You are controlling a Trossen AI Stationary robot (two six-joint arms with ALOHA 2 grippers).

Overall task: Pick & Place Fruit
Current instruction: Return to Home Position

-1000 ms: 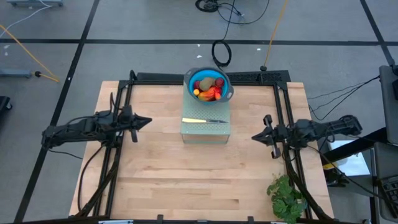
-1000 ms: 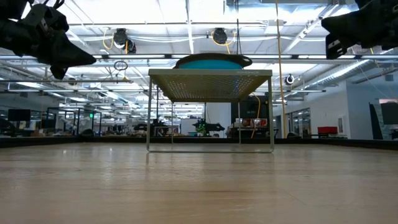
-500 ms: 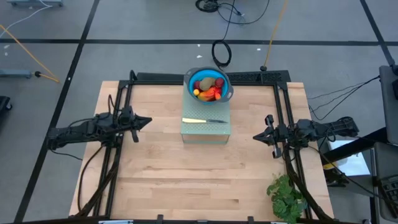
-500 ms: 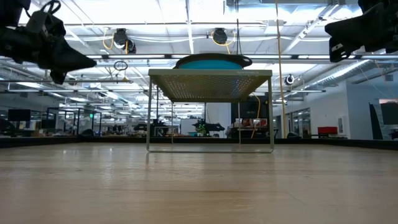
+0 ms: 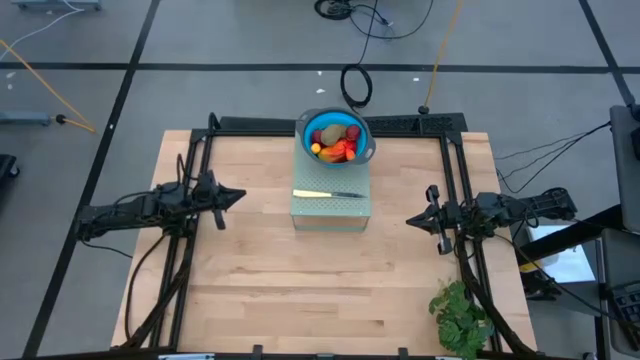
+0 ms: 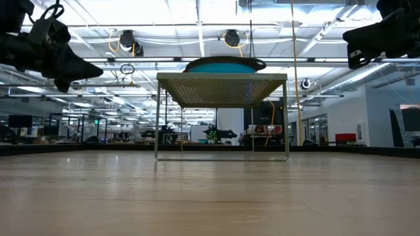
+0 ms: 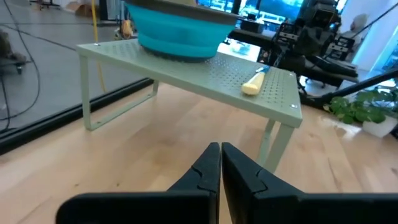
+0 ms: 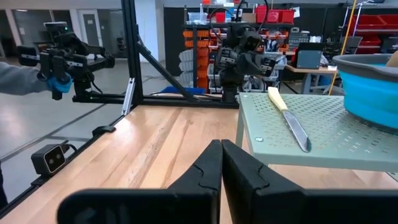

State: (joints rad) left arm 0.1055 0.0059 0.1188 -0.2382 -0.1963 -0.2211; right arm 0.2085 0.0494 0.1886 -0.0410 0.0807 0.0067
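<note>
The light wooden table (image 5: 300, 290) carries nothing loose on its open boards, so there is little to snag there. The leafy green bunch (image 5: 462, 315) sits at the near right corner on the right arm's side, and a low or wide swing of that arm could drag it off. The pale green perforated metal shelf (image 5: 332, 212) stands centre-rear between the two arms. The main risk, as a judgement, is an arm clipping a shelf leg or edge, which would shake everything on top. The round blue plastic strainer bowl (image 5: 306, 130) sits on the shelf's rear end, and seen from above its rim reaches past the back edge, so a knock could tip it off. The toy fruit (image 5: 338, 142) is in that bowl: orange-red pieces, a dark red one and a brownish-green oval are visible, and none shows on the table. The yellow-handled knife (image 5: 328, 194) lies flat across the shelf's front half, apart from the bowl, and would likely slide first under a jolt. The left gripper (image 5: 237, 194) is raised over the table's left side, well apart from the shelf, with its fingers closed tip to tip, holding nothing and touching nothing. The right gripper (image 5: 411, 219) mirrors it on the right, fingers pressed together, empty and clear of the shelf. Both point inward at the shelf, so forward drift is the thing to watch.
</note>
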